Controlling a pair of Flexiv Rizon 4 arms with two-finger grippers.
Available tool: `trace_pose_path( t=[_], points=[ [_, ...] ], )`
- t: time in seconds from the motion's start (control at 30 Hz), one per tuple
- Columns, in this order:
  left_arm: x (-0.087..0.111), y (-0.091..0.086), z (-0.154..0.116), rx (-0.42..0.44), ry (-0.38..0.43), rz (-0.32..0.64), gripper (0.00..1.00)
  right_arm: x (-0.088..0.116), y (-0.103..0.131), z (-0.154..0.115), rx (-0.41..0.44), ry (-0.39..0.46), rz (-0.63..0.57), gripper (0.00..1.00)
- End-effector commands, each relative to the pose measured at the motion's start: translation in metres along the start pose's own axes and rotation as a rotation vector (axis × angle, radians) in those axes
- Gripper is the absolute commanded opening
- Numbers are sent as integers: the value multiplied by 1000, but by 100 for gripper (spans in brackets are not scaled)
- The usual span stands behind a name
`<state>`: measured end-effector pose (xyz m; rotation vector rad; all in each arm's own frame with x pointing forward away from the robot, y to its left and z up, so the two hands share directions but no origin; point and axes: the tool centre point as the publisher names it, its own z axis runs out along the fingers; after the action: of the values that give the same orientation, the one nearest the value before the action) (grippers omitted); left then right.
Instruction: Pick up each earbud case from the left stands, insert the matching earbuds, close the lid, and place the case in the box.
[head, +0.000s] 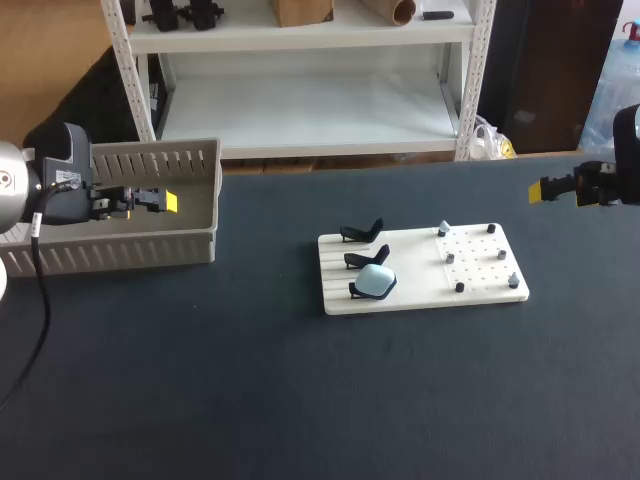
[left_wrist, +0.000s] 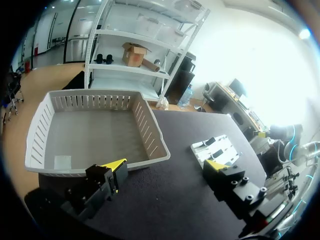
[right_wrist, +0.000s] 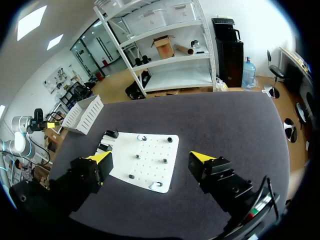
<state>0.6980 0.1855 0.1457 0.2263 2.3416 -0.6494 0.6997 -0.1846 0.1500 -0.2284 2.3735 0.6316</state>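
Our left pincer (left_wrist: 166, 165) hangs open, gripping nothing, at the grey box (head: 160, 160) that stands in the far left corner of the worktop (head: 200, 380). Our right pincer (right_wrist: 150, 157) is likewise spread wide with nothing in it, over the worktop's right edge and well apart from the white board (head: 420, 290) near the middle. One pale blue earbud case (head: 375, 282) sits on the board's nearest stand. Two black stands (head: 362, 233) rise behind it, toward the far edge. Small pieces (head: 450, 257) dot the board's pegged right half, too small for us to tell apart.
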Motion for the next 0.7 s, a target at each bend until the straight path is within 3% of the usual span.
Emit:
trace_pose_path(
  t=[0.03,0.13,0.43,0.7],
  points=[
    [-2,-1,0,-7,8,-1,100,0,-1,1,-4,1,-1,100],
    [-1,-6,3,-14,22,57,100,0,-1,1,-4,1,-1,100],
    [-7,-28,10,71,-11,168,100,0,-1,1,-4,1,-1,100],
    [-7,-60,25,202,13,429,100,0,-1,1,-4,1,-1,100]
  ],
)
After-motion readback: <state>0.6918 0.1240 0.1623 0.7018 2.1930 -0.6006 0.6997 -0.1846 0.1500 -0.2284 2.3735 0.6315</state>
